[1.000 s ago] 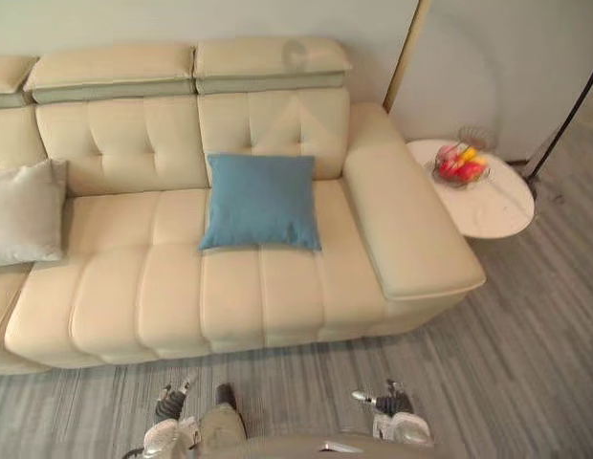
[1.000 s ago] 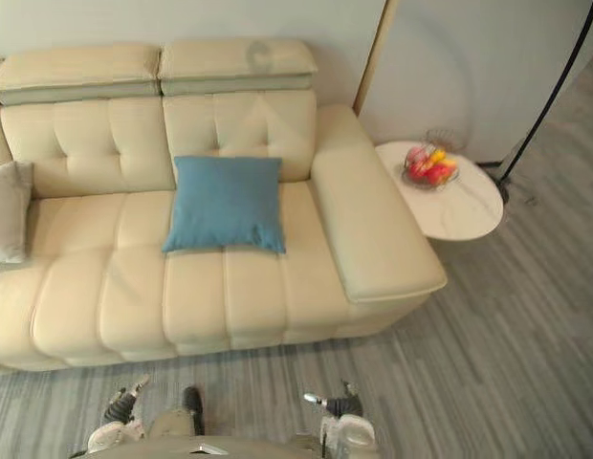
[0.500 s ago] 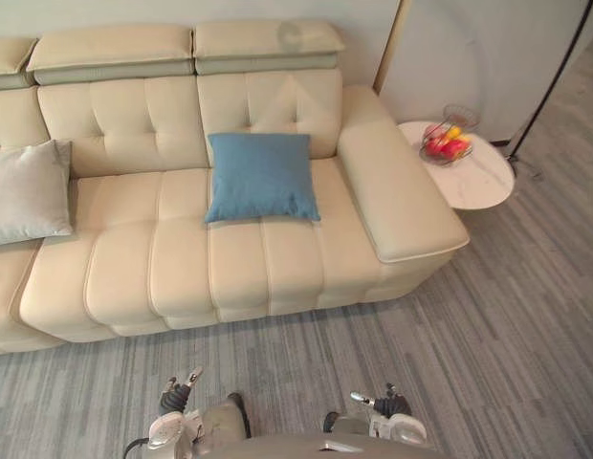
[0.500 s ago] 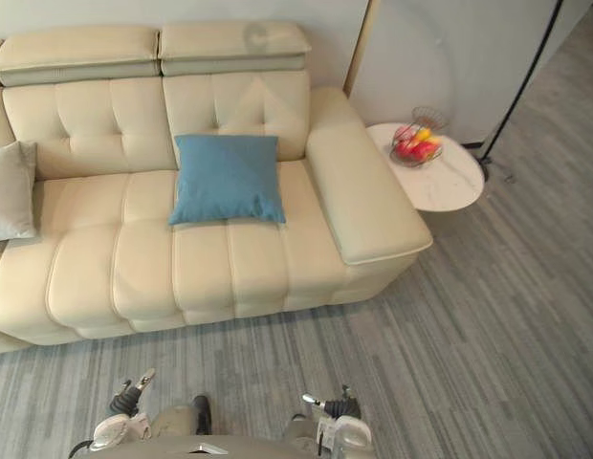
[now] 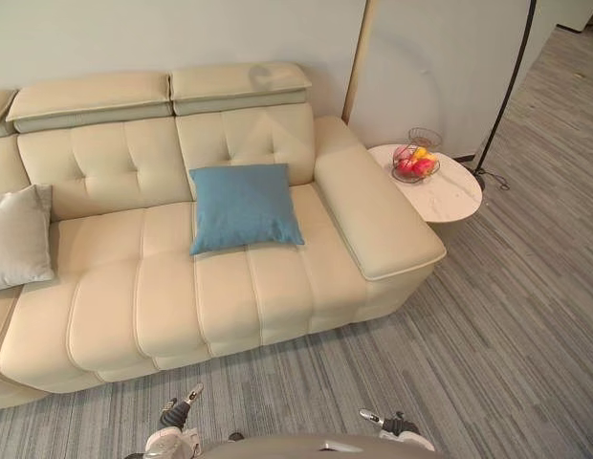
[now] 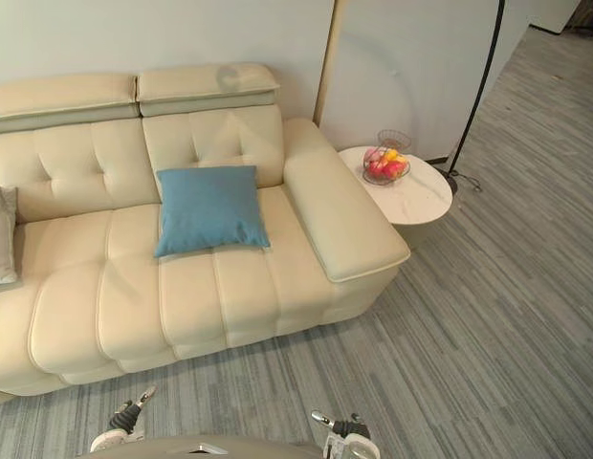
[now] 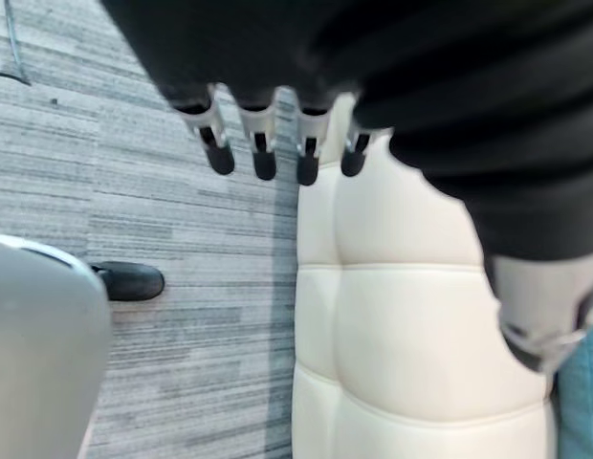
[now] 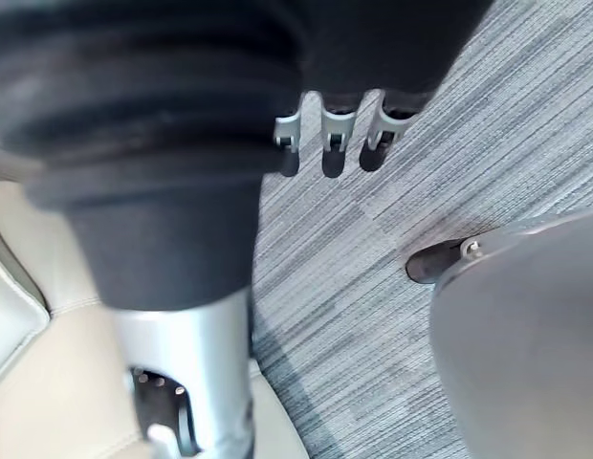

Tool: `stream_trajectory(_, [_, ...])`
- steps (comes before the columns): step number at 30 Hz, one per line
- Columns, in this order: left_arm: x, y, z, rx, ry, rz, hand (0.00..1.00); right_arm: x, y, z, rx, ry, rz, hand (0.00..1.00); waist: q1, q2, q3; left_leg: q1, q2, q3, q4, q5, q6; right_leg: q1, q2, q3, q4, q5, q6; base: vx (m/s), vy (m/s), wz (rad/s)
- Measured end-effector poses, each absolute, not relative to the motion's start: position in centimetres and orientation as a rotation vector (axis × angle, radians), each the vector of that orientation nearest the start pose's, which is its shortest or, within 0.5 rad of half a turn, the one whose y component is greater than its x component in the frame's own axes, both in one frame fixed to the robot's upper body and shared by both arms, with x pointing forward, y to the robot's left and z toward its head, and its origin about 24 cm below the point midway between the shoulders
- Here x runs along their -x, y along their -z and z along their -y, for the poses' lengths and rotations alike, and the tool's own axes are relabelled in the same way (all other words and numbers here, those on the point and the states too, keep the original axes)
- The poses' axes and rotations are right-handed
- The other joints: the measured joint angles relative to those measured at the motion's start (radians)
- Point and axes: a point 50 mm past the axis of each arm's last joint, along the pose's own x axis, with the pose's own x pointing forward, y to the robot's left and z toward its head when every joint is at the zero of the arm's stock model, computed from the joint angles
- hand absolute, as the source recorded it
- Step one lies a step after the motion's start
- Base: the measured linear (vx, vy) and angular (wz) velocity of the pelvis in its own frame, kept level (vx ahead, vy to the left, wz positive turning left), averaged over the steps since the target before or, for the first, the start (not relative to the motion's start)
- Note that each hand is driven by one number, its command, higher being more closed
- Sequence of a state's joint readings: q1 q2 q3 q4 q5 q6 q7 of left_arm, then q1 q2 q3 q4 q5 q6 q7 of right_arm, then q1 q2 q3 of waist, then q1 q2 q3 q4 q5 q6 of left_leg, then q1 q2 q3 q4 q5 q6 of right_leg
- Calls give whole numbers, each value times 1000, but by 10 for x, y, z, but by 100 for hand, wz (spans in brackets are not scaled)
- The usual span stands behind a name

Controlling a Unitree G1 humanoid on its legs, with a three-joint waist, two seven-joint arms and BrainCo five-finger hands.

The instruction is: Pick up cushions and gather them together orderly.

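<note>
A blue square cushion [image 5: 244, 206] leans against the backrest on the right seat of a cream leather sofa [image 5: 163, 296]. A light grey cushion [image 5: 17, 237] stands at the sofa's far left, partly cut off by the view's edge. Both hands hang low over the carpet in front of the sofa, far from the cushions. My left hand [image 5: 172, 435] is open with straight fingers [image 7: 263, 143] and holds nothing. My right hand [image 5: 397, 428] is open too, its fingers [image 8: 335, 129] relaxed and empty.
The sofa's wide right armrest [image 5: 373, 215] borders a round white side table [image 5: 450, 196] carrying a wire fruit bowl [image 5: 413, 164]. A black floor lamp pole [image 5: 507, 91] rises behind the table. Grey striped carpet [image 5: 488, 344] spreads in front and to the right.
The whole picture has shifted, so the camera moved: the sofa now sits lower and further left, with more wall and carpet in view. Cushions keep their places on the sofa. Both hands stay low.
</note>
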State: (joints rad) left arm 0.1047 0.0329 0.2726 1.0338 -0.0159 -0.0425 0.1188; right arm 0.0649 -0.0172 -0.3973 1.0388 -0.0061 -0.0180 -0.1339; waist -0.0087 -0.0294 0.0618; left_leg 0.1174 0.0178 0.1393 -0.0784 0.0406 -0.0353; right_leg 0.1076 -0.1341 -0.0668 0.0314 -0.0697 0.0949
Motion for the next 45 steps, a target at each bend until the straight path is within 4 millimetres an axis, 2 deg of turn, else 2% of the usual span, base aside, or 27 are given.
stream_trajectory(13, [-85,161,-205,53,-413,-1086,0,-91,159,212,-106,509,-1081,0,-1,7,6,-10,1,-2,-6,-4,-6,-12,-3,-9,3,-9,-8,0,0,1])
stream_trajectory(19, [-89,160,-205,36,-392,-1079,0,-91,159,213,-104,509,-1087,0,-1,3,5,-50,6,-3,-6,-5,-8,-40,-5,-30,-10,-11,-1,4,-14,4])
stream_trajectory(22, [-90,160,-206,14,-372,-1079,0,-92,160,213,-105,506,-1098,0,-3,-2,3,-48,10,6,0,-7,-7,-39,-3,-28,-14,5,15,108,-32,-10])
stream_trajectory(24, [-90,160,-206,9,-367,-1082,0,-95,159,212,-99,496,-1095,0,-6,-1,4,-44,12,30,0,-9,-10,-38,1,-25,-23,15,29,123,-36,-22])
stream_trajectory(28, [-89,161,-206,9,-367,-1090,0,-98,159,211,-87,479,-1093,0,-11,0,6,-20,14,65,0,-10,-13,-34,1,-20,-22,17,32,79,-31,-28])
stream_trajectory(32, [-91,160,-206,9,-365,-1084,0,-103,158,209,-82,465,-1085,0,-11,1,21,1,24,141,1,-19,-20,-63,8,45,-4,30,30,-4,3,-53])
stream_trajectory(34, [-92,160,-208,5,-366,-1083,0,-108,157,207,-72,448,-1078,0,-6,6,26,6,36,215,3,-39,-19,-104,27,103,-1,56,25,-82,21,-100])
stream_trajectory(37, [-96,159,-209,2,-365,-1073,0,-116,155,205,-46,415,-1055,0,-7,3,53,4,58,324,80,-102,-19,-141,39,116,-3,88,13,-131,-1,-119])
stream_trajectory(38, [-96,159,-209,2,-364,-1074,0,-117,155,204,-43,411,-1052,0,-7,3,55,4,61,344,91,-112,-18,-149,36,107,-5,90,9,-130,-19,-99])
stream_trajectory(39, [-95,159,-209,0,-361,-1080,0,-121,154,203,-42,406,-1044,0,-12,14,62,4,69,385,106,-120,-19,-160,32,88,-8,89,-11,-116,-24,-94])
stream_trajectory(41, [-100,159,-206,-18,-331,-1077,0,-126,152,202,-26,386,-1032,0,-27,15,64,7,88,457,116,-127,-27,-190,8,-53,1,99,-39,-147,-57,-101])
stream_trajectory(43, [-103,158,-206,-34,-305,-1072,0,-126,152,201,-22,379,-1032,0,-25,17,65,8,114,510,127,-133,-44,-200,-3,-178,-1,113,-69,-96,-92,-95])
stream_trajectory(45, [-104,158,-203,-36,-287,-1070,0,-127,151,203,-17,384,-1026,0,-25,28,70,32,152,594,129,-124,-81,-204,-7,-365,-9,135,-99,-21,-146,-119])
